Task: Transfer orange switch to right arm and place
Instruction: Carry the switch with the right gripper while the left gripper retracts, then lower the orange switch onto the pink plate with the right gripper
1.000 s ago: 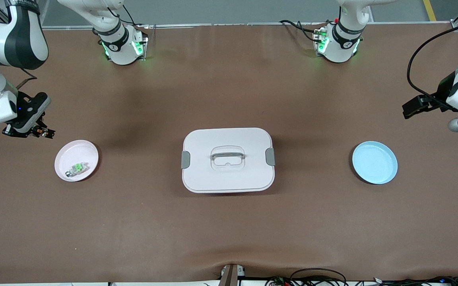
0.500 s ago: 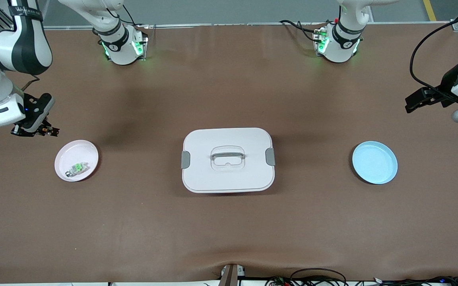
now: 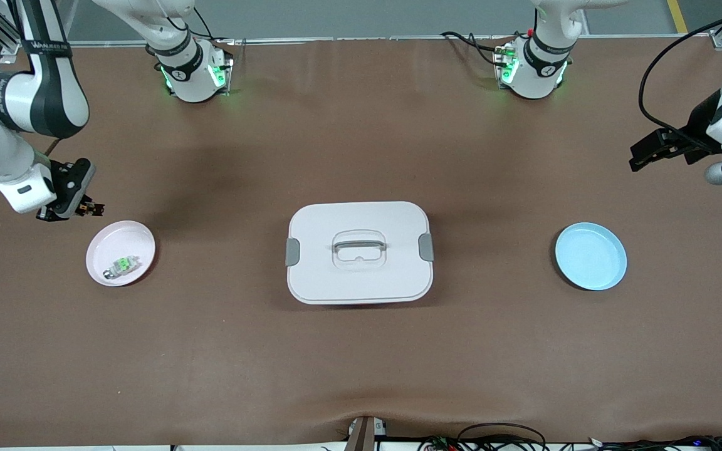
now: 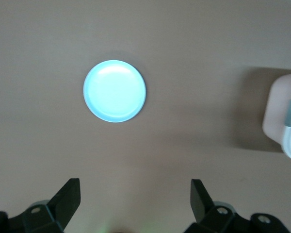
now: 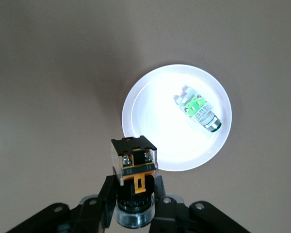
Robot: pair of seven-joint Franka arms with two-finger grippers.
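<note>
The right gripper (image 3: 88,208) was up in the air over the bare table right next to the pink plate (image 3: 99,245), on the plate's side toward the robot bases, at the right arm's end of the table. Its fingers were clamped on the orange switch (image 5: 134,161), and the right wrist view showed that really clearly: a black blocky body with an orange middle piece, pinched between the two black fingers (image 5: 105,194) and sticking out past the tips. In that same view the switch overlapped the edge of the pink plate, but it was hanging above the plate's rim, not resting on anything.

Inside the pink plate sat the small green-and-white component (image 3: 121,265), lying on its side.

The left gripper (image 3: 642,156) was parked over the bare table at the left arm's end, jaws spread wide with nothing between them. The left wrist view had both fingers (image 4: 64,198) well apart. The light blue plate (image 3: 590,256) sat on the table under that end, nothing on it.

In the middle of the table was the white lidded container (image 3: 359,252) with grey side clips and a clear handle on top.
</note>
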